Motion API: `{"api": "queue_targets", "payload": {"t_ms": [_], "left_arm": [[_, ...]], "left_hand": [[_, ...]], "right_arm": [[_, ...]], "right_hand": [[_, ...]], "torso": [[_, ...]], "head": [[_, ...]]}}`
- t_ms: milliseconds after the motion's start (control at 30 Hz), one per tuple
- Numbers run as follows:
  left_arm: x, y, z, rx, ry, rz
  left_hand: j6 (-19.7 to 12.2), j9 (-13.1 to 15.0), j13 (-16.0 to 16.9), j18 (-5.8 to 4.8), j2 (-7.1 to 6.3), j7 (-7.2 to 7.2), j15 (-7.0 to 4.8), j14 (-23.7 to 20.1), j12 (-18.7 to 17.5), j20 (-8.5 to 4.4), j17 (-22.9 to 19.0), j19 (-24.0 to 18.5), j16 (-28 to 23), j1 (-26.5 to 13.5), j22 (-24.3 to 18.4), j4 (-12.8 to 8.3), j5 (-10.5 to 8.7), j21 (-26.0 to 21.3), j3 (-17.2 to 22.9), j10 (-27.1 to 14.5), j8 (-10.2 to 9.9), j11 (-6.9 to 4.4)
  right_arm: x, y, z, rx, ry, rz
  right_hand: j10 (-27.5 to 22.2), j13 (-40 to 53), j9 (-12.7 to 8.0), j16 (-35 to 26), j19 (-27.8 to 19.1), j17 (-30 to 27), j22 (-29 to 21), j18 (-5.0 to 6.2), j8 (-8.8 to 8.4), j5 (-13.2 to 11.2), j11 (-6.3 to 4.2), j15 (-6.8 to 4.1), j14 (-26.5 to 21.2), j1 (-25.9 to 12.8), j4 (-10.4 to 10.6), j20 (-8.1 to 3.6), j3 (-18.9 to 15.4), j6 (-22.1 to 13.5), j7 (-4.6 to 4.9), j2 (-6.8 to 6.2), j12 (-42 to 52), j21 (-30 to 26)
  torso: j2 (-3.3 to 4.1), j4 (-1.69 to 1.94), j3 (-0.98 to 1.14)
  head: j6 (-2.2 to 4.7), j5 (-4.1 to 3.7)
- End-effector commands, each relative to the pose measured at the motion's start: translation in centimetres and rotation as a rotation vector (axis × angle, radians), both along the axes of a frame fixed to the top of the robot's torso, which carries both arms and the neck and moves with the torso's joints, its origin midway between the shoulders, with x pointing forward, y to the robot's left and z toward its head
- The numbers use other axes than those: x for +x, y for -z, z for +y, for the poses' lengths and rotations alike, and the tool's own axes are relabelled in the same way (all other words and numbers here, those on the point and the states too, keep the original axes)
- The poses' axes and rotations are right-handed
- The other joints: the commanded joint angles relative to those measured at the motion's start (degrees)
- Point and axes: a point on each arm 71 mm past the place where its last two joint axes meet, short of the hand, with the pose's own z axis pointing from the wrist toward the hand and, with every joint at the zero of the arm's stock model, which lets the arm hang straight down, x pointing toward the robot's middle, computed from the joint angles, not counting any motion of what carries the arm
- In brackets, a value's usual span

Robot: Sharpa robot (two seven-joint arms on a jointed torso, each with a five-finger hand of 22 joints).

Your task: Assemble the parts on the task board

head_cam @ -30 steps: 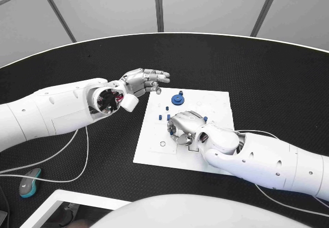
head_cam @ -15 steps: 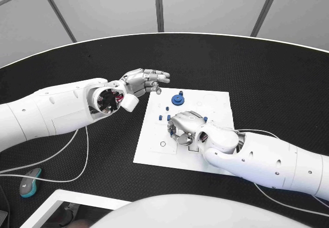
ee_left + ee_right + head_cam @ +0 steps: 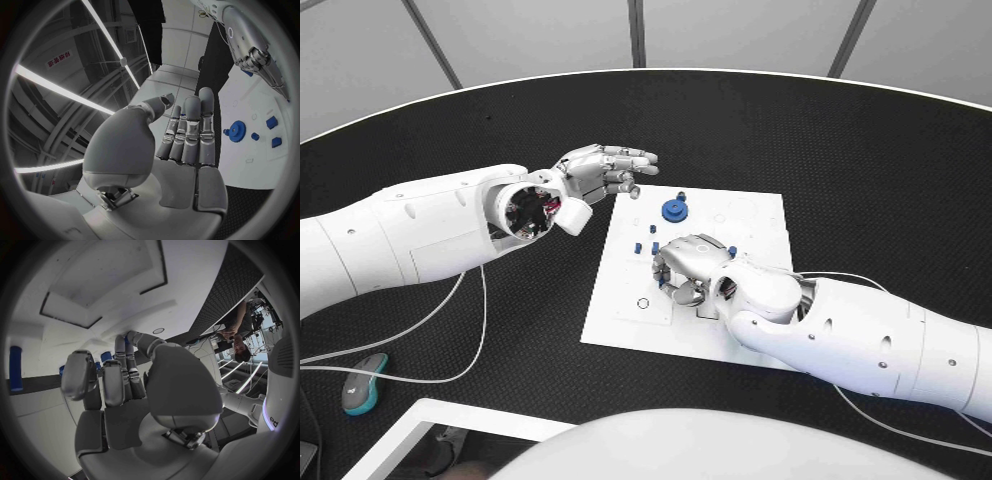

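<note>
Board: white plate at table centre, laid flat so parts can be seated.
Gear: blue, stood on board's far side.
Right hand: curled low over blue pegs; grip can't be told.
Left hand: held off board's far-left corner, fingers straight, side by side, nothing held; likely parked clear.

The black table carries the white task board and a white cable.

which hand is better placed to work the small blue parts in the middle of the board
Right. The right robot hand is already low over the task board beside the small blue parts; the left robot hand hovers off the board's corner, holding nothing.
</note>
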Motion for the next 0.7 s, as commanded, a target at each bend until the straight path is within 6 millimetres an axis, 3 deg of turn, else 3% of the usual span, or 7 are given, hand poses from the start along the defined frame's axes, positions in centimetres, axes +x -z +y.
{"api": "queue_targets", "payload": {"t_ms": [33,700], "left_arm": [[0.00,0.00,0.00,0.000,0.000,0.000],[0.00,0.01,0.04,0.002,-0.004,0.001]], "left_hand": [[-0.39,-0.01,0.06,0.97,0.14,-0.20,0.05,-0.26,0.36,0.29,-0.05,-0.06,0.23,0.46,-0.09,-0.01,-0.11,-0.30,-0.34,-0.41,-0.22,-0.10],[-0.69,-0.05,0.05,0.97,0.09,-0.11,0.09,-0.32,0.37,0.33,-0.11,-0.09,0.29,0.50,-0.10,-0.02,-0.09,-0.33,-0.39,-0.69,-0.38,-0.03]], "right_arm": [[-0.09,0.04,0.11,-0.007,-0.008,0.006],[-0.37,0.26,0.68,-0.084,-0.007,0.010]], "right_hand": [[-0.36,-0.56,0.14,-0.09,0.85,-0.38,6.17,-0.49,0.25,0.05,0.01,-0.26,2.38,-0.38,0.20,-0.21,0.26,0.18,0.17,0.85,-0.67,-0.42],[-1.27,-0.99,0.18,-0.76,0.43,-1.32,5.72,-0.29,-0.48,0.48,0.45,0.17,1.87,-1.91,1.06,0.13,-0.16,-1.03,0.48,0.81,-1.37,-1.73]], "torso": [[-0.07,-0.01,-0.01],[-0.08,0.03,-0.12]], "head": [[0.01,-0.01],[0.01,0.28]]}}
